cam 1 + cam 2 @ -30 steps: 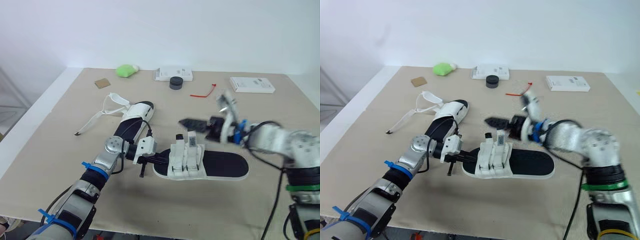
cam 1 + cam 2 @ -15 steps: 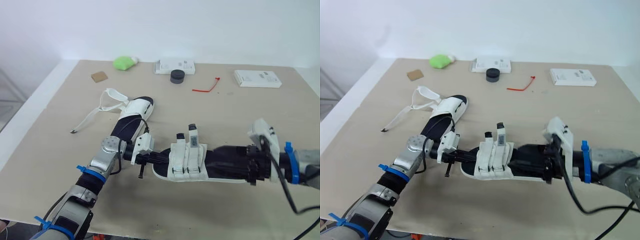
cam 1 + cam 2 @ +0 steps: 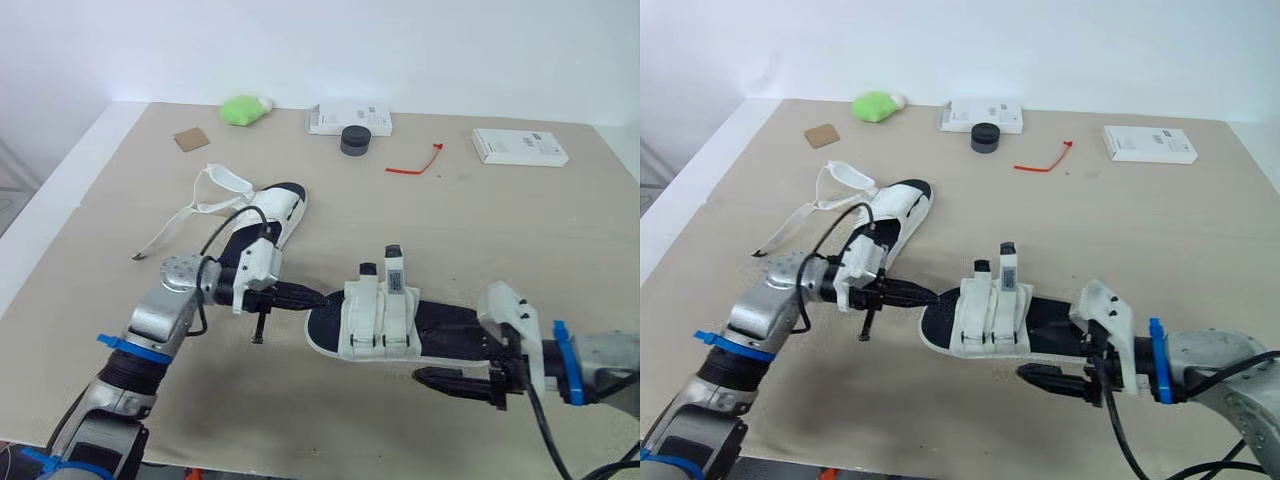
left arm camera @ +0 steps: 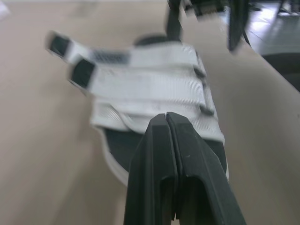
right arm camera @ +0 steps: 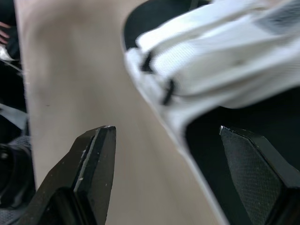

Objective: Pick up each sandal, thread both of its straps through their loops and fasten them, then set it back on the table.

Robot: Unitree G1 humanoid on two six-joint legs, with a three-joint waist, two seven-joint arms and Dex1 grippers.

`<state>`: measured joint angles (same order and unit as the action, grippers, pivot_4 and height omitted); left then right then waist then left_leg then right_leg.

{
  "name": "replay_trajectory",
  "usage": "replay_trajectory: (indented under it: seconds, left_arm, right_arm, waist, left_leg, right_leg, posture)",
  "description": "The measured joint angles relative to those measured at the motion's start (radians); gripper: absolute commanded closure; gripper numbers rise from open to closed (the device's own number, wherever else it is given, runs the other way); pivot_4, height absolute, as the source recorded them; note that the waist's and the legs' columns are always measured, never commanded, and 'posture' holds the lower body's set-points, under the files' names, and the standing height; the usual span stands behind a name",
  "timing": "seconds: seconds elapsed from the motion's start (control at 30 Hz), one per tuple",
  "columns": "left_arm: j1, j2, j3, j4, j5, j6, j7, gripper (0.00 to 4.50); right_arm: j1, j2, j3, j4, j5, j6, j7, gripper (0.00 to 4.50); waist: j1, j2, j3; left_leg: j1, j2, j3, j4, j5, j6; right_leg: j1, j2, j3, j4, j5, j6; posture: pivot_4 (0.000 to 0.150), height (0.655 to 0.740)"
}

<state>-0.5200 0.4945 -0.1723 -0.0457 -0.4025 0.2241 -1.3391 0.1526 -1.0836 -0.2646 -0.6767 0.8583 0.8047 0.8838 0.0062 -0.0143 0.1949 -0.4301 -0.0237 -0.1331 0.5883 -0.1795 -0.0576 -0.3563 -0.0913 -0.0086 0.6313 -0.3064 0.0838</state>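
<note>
We cannot read any words or numbers here. The white box (image 3: pixel 348 120) at the middle of the far edge of the table (image 3: pixel 500 230), the flat white box (image 3: pixel 519 146) near the far right corner, and a tag (image 3: pixel 393 283) on a strap of the near sandal (image 3: pixel 440 325) all have dark print, too small to read.

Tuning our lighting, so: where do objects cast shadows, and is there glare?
Left eye view: a soft, narrow shadow hugs the near edge of the black-soled, white-strapped sandal on the beige table. Right eye view: the table looks matte, no glare.
</note>
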Motion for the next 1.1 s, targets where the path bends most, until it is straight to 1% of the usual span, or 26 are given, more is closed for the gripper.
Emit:
replay_trajectory:
  seconds: [0.1,0.2,0.23,0.3,0.33,0.37,0.4,0.5,0.6,0.73,0.83,0.9,0.93,1.0,1.1]
  left_arm:
    - [0.024,0.051,0.037,-0.072,-0.042,0.046,0.003,4.50]
    - [0.082,0.118,0.063,-0.123,-0.079,0.089,-0.003,4.50]
    - [0.118,0.153,0.077,-0.144,-0.099,0.105,-0.010,4.50]
    - [0.178,0.202,0.114,-0.171,-0.130,0.135,-0.020,4.50]
    - [0.194,0.217,0.130,-0.174,-0.142,0.148,-0.020,4.50]
    - [0.211,0.235,0.154,-0.188,-0.159,0.166,-0.016,4.50]
    - [0.212,0.237,0.157,-0.192,-0.161,0.168,-0.015,4.50]
    - [0.241,0.256,0.193,-0.235,-0.199,0.203,0.007,4.50]
    - [0.257,0.260,0.220,-0.255,-0.220,0.224,0.040,4.50]
    - [0.290,0.250,0.232,-0.299,-0.252,0.249,0.104,4.50]
    - [0.313,0.231,0.249,-0.335,-0.278,0.265,0.161,4.50]
    - [0.329,0.226,0.260,-0.360,-0.289,0.277,0.200,4.50]
    - [0.337,0.222,0.262,-0.365,-0.295,0.281,0.216,4.50]
    - [0.341,0.207,0.263,-0.368,-0.301,0.286,0.241,4.50]
    - [0.350,0.190,0.261,-0.373,-0.304,0.287,0.281,4.50]
  right_arm:
    - [-0.018,0.021,0.071,-0.008,-0.032,0.000,-0.020,0.68]
    - [-0.080,0.060,0.137,-0.005,-0.063,0.006,-0.059,0.68]
    - [-0.101,0.079,0.163,-0.005,-0.074,0.007,-0.069,0.92]
    - [-0.120,0.107,0.197,-0.005,-0.090,0.007,-0.086,1.50]
    - [-0.126,0.113,0.205,-0.004,-0.099,0.007,-0.092,1.91]
    - [-0.135,0.124,0.217,0.001,-0.112,0.007,-0.102,2.80]
    - [-0.135,0.126,0.218,0.002,-0.114,0.007,-0.102,2.87]
    - [-0.138,0.152,0.232,0.009,-0.118,0.004,-0.098,4.36]
    - [-0.141,0.173,0.239,0.012,-0.112,0.000,-0.090,4.36]
    - [-0.152,0.188,0.194,0.057,-0.064,0.018,-0.084,4.36]
    - [-0.258,0.217,0.089,0.186,-0.030,0.054,-0.159,4.36]
    - [-0.355,0.220,0.018,0.308,-0.062,0.065,-0.253,4.36]
    - [-0.402,0.224,0.009,0.359,-0.086,0.072,-0.299,4.36]
    - [-0.467,0.231,0.003,0.446,-0.137,0.086,-0.373,4.36]
    - [-0.561,0.276,0.046,0.608,-0.259,0.089,-0.487,4.36]
  waist:
    - [0.000,0.000,0.000]
    - [-0.006,0.000,0.000]
    - [-0.008,0.000,0.000]
    - [-0.013,0.000,0.000]
    - [-0.014,0.000,0.000]
    - [-0.010,0.000,0.000]
    - [-0.009,0.000,0.000]
    - [-0.009,0.000,0.000]
    - [-0.008,0.000,0.000]
    - [-0.008,0.000,0.000]
    - [-0.009,0.000,0.001]
    - [-0.010,0.000,0.001]
    - [-0.011,0.000,0.001]
    - [-0.014,0.000,0.001]
    - [-0.020,0.000,0.001]
  left_leg:
    - [0.000,0.000,0.000,0.000,0.000,-0.001]
    - [0.000,0.001,0.000,0.000,0.001,-0.001]
    - [0.000,0.001,0.000,0.000,0.001,-0.001]
    - [0.000,0.002,-0.001,0.000,0.001,-0.001]
    - [0.001,0.002,-0.001,0.000,0.001,-0.001]
    - [0.001,0.002,-0.002,0.000,0.001,-0.002]
    - [0.001,0.002,-0.002,0.000,0.001,-0.002]
    - [0.001,0.002,-0.001,0.001,0.002,-0.003]
    - [0.001,0.002,-0.001,0.004,0.002,-0.002]
    - [0.001,0.002,0.000,0.009,0.002,-0.002]
    - [0.001,0.002,0.003,0.011,0.004,-0.001]
    - [0.000,0.003,0.005,0.011,0.007,0.000]
    - [0.000,0.003,0.006,0.011,0.007,-0.001]
    - [-0.001,0.004,0.006,0.011,0.008,0.000]
    - [-0.001,0.004,0.006,0.010,0.008,-0.001]
  right_leg:
    - [0.000,0.000,0.000,0.001,0.000,0.000]
    - [0.000,0.001,0.001,0.001,0.001,-0.001]
    - [-0.001,0.001,0.001,0.002,0.001,-0.001]
    - [-0.001,0.002,0.001,0.003,0.000,-0.001]
    - [-0.001,0.002,0.001,0.004,0.000,-0.001]
    - [-0.001,0.002,0.000,0.004,0.000,-0.002]
    - [-0.001,0.002,0.000,0.005,0.001,-0.002]
    - [-0.001,0.002,0.001,0.006,0.001,-0.002]
    - [-0.001,0.002,0.001,0.011,0.001,-0.002]
    - [-0.002,0.002,0.003,0.016,0.001,-0.003]
    - [-0.005,0.003,0.006,0.017,0.006,-0.004]
    - [-0.008,0.003,0.008,0.017,0.009,-0.005]
    - [-0.009,0.004,0.009,0.018,0.011,-0.008]
    - [-0.010,0.005,0.010,0.019,0.014,-0.013]
    - [-0.012,0.007,0.011,0.020,0.014,-0.013]
  posture:
    - [0.150,0.7400]
    - [0.150,0.7400]
    - [0.150,0.7400]
    - [0.150,0.7400]
    - [0.150,0.7400]
    - [0.150,0.7400]
    - [0.150,0.7400]
    - [0.150,0.7400]
    - [0.150,0.7400]
    - [0.150,0.7400]
    - [0.150,0.7400]
    - [0.150,0.7400]
    - [0.150,0.7400]
    - [0.150,0.7400]
    - [0.150,0.7400]
